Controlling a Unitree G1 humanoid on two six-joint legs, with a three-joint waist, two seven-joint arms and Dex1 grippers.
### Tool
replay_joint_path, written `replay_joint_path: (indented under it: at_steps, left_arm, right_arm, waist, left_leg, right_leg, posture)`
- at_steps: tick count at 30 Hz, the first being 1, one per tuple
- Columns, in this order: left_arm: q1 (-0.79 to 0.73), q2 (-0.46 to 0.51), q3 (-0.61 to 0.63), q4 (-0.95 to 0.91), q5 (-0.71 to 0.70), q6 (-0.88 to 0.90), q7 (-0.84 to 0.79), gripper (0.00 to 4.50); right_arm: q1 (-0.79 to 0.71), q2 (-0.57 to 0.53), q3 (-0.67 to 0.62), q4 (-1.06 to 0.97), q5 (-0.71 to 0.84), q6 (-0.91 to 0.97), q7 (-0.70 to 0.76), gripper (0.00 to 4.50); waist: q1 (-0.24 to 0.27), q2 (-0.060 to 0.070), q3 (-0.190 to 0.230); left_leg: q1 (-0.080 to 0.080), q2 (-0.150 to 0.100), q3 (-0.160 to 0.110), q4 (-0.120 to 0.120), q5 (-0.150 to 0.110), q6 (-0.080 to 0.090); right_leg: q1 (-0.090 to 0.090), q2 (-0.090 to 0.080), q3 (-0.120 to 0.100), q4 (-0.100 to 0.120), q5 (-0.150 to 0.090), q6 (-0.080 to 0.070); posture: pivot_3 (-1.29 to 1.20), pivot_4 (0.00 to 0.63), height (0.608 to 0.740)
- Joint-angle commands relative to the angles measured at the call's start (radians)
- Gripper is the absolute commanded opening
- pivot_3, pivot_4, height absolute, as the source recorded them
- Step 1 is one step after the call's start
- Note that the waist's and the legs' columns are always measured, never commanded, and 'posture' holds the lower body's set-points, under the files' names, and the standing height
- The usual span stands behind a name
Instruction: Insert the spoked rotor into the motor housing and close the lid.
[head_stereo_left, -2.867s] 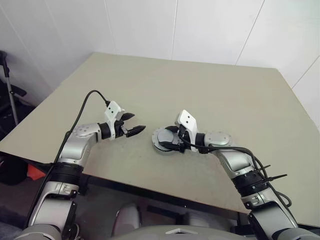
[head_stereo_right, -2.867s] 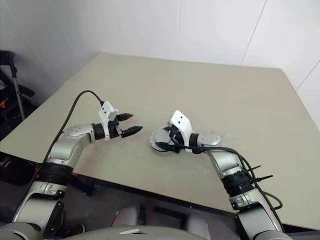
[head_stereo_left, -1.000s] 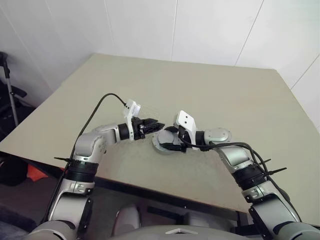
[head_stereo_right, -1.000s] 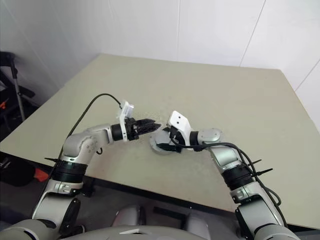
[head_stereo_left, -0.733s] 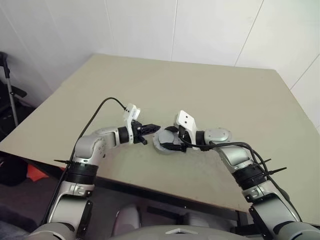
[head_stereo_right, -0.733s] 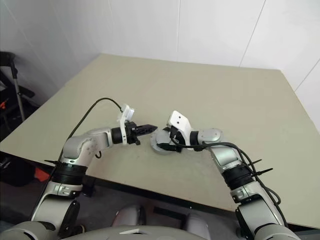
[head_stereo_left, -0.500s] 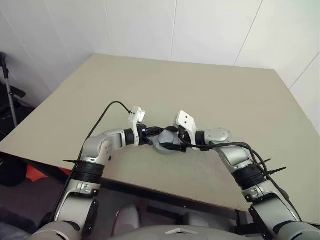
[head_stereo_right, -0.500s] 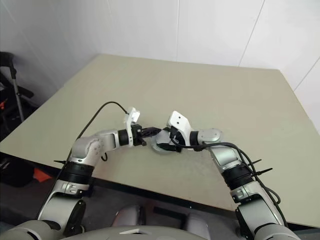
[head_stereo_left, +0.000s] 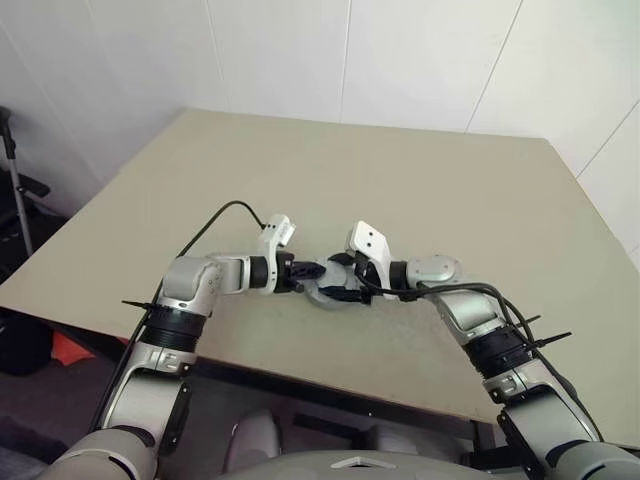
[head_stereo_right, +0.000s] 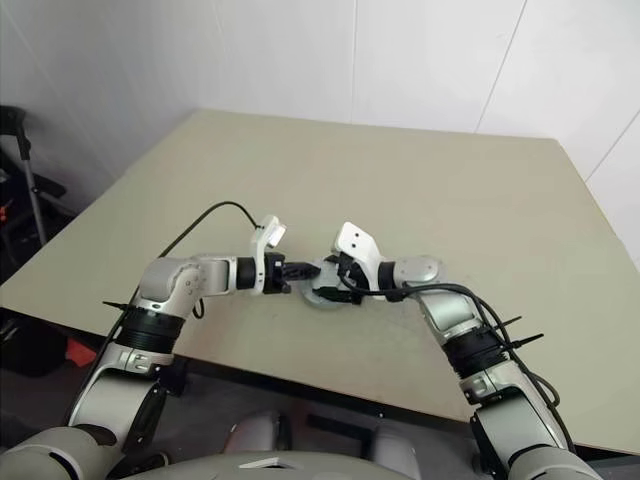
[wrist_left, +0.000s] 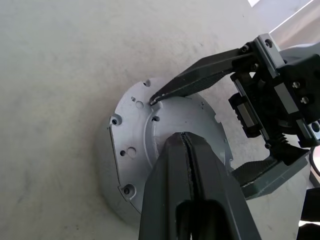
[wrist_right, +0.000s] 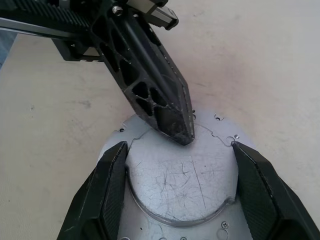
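The motor housing (wrist_left: 125, 165) is a round grey-silver puck lying flat on the table (head_stereo_left: 420, 190). Its upper face (wrist_right: 180, 185) is a flat, scratched silver disc with small holes, which looks like the lid lying shut over it. The spoked rotor is hidden. My left gripper (wrist_left: 184, 135) is shut with nothing between its fingers, and its tip rests on that upper face, near the edge of its raised disc. It reaches in from the left (head_stereo_left: 312, 271). My right gripper (wrist_right: 179, 147) comes from the right and stands open, one finger on each side of the raised disc.
The beige table stretches wide behind and to both sides of the puck, with its front edge (head_stereo_left: 330, 378) close below it. A black cable (head_stereo_left: 215, 220) loops above my left forearm. White walls bound the table at the back.
My left gripper has shut and swung right and down until its tip sits on the puck's upper face. The right gripper has stayed around the puck.
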Motion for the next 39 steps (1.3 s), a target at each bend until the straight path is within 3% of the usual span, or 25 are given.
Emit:
replay_joint_path:
  at_steps: [1, 8, 20, 22, 33, 39]
  left_arm:
    - [0.004, 0.006, -0.018, -0.005, -0.001, 0.035, 0.001, 0.0]
    - [0.007, 0.008, -0.017, -0.008, -0.003, 0.045, 0.008, 0.0]
    - [0.009, -0.002, -0.023, -0.001, 0.001, 0.037, 0.013, 0.0]
    - [0.01, -0.003, -0.023, 0.0, 0.001, 0.036, 0.014, 0.0]
    - [0.003, 0.004, -0.017, 0.016, 0.001, 0.017, 0.013, 0.0]
    - [0.007, 0.011, -0.013, 0.015, 0.003, 0.007, 0.016, 0.0]
  right_arm:
    - [0.01, -0.036, -0.001, 0.03, -0.042, 0.018, -0.007, 4.47]
    - [-0.004, -0.056, -0.017, -0.007, -0.048, 0.025, -0.025, 4.49]
    - [-0.03, -0.206, -0.09, -0.232, 0.035, 0.106, 0.077, 4.49]
    - [-0.037, -0.213, -0.118, -0.236, 0.053, 0.159, 0.068, 4.49]
    - [-0.098, -0.213, -0.327, 0.017, 0.313, 0.874, 0.048, 4.49]
    - [-0.068, -0.166, -0.395, -0.046, 0.447, 1.199, -0.003, 4.49]
  waist:
    - [0.0, 0.0, 0.0]
    - [-0.003, 0.0, 0.0]
    - [-0.005, -0.001, 0.001]
    - [-0.004, -0.001, 0.001]
    - [-0.003, 0.0, 0.001]
    - [0.0, 0.001, 0.0]
  left_leg:
    - [0.0, -0.001, 0.0, 0.0, 0.0, 0.0]
    - [0.0, -0.002, 0.0, -0.001, 0.0, 0.0]
    - [-0.003, -0.004, 0.0, -0.005, 0.0, 0.001]
    - [-0.003, -0.004, 0.0, -0.007, 0.0, 0.001]
    - [-0.005, -0.005, 0.0, -0.007, -0.002, 0.004]
    - [-0.004, -0.004, 0.0, -0.007, -0.001, 0.003]
  right_leg:
    - [0.0, -0.001, 0.0, 0.0, 0.0, 0.0]
    - [0.0, -0.001, 0.0, -0.001, 0.0, 0.0]
    - [-0.004, -0.003, 0.0, -0.001, -0.001, 0.002]
    - [-0.005, -0.003, 0.0, 0.0, 0.002, -0.004]
    - [-0.006, -0.002, 0.0, 0.0, 0.002, -0.005]
    - [-0.006, -0.002, 0.0, 0.001, 0.002, -0.005]
  posture:
    - [0.0, 0.0, 0.74]
    - [0.0, 0.0, 0.74]
    - [0.0, 0.0, 0.74]
    - [0.0, 0.0, 0.74]
    - [0.0, 0.0, 0.74]
    - [0.0, 0.0, 0.74]
